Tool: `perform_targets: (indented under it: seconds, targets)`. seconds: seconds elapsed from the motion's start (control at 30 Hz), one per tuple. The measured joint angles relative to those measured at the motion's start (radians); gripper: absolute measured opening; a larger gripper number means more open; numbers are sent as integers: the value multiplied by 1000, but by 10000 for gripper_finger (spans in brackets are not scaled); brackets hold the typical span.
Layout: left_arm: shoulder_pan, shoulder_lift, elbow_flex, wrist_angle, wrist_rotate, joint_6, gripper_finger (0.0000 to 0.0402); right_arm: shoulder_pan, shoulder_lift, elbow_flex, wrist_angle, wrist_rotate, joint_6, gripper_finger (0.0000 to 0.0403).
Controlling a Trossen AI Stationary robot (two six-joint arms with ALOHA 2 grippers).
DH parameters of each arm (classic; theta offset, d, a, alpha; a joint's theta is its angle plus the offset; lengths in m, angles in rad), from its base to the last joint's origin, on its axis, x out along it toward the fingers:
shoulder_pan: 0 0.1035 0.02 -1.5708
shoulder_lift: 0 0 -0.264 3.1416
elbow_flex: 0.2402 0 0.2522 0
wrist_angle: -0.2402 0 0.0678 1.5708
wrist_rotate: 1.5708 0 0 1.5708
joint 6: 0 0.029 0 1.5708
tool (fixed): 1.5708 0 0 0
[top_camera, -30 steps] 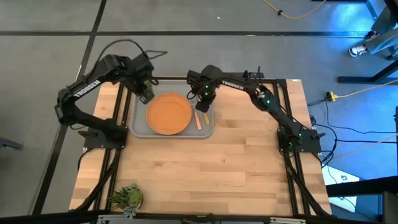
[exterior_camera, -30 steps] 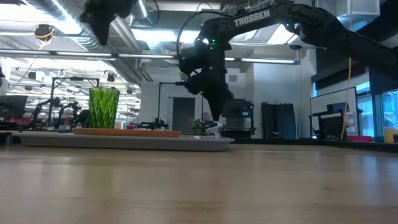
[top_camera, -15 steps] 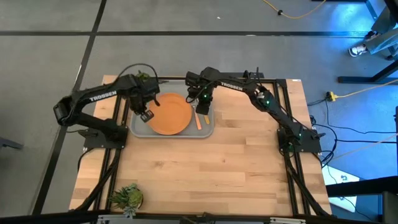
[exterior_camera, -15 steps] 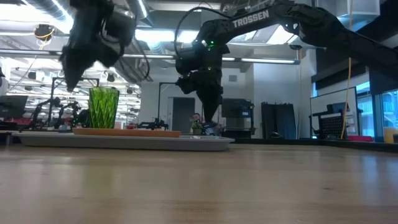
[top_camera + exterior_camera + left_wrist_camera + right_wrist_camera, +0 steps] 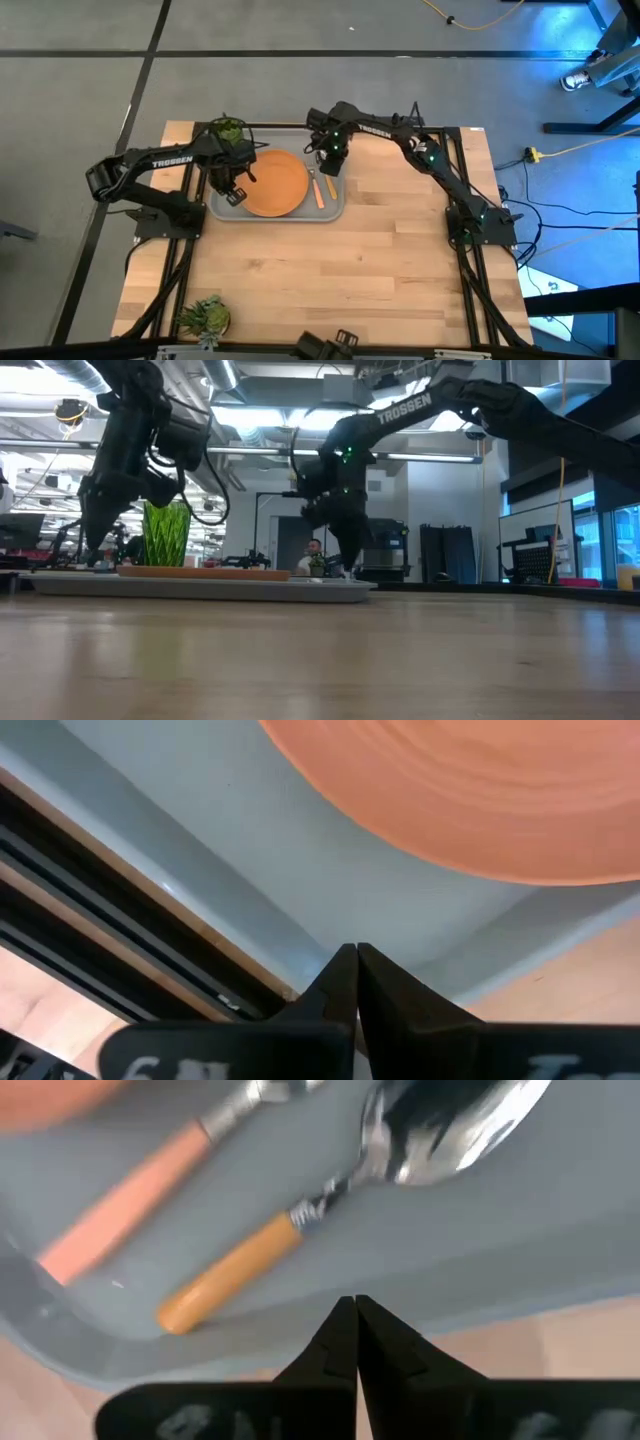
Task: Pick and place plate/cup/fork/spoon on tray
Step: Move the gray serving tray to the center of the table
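Four things are being carried by the tray (image 5: 336, 208) at the far middle of the table (image 5: 340, 280): the plate (image 5: 278, 182), the cup (image 5: 228, 130), the fork (image 5: 318, 190) and the spoon (image 5: 329, 185). The plate is lying flat near the tray's middle, and the cup is standing upright at the tray's far left corner, behind the plate's far left edge. In the strip between the plate and the tray's right rim, the fork and the spoon are lying side by side, the fork closer to the plate. Both are laid with their long axes running roughly from the far side toward the near side, handles toward the near rim and metal ends toward the far rim; in the right wrist view the spoon's bowl (image 5: 455, 1130) is seen face up.

Above the far end of the spoon, the right gripper (image 5: 329, 164) is being held with its fingers (image 5: 350, 1342) pressed together and nothing between them. Over the tray's near left corner, beside the plate, the left gripper (image 5: 233, 193) is also being held with fingers (image 5: 350, 985) pressed together, empty.
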Motion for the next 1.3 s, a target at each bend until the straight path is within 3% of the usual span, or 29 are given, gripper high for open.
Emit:
perform_targets:
  seconds: [0.3, 1.03, 1.3]
  targets:
    - [0, 0, -3, 10, 17, 3, 0, 1, 0, -157, 57, -25, 2, 3]
    - [-1, -20, -3, 5, 51, 2, 0, 70, 0, -166, -49, -14, -5, 3]
    - [-1, -40, -8, 43, 40, 8, 0, 80, -36, -159, -53, 53, -1, 2]
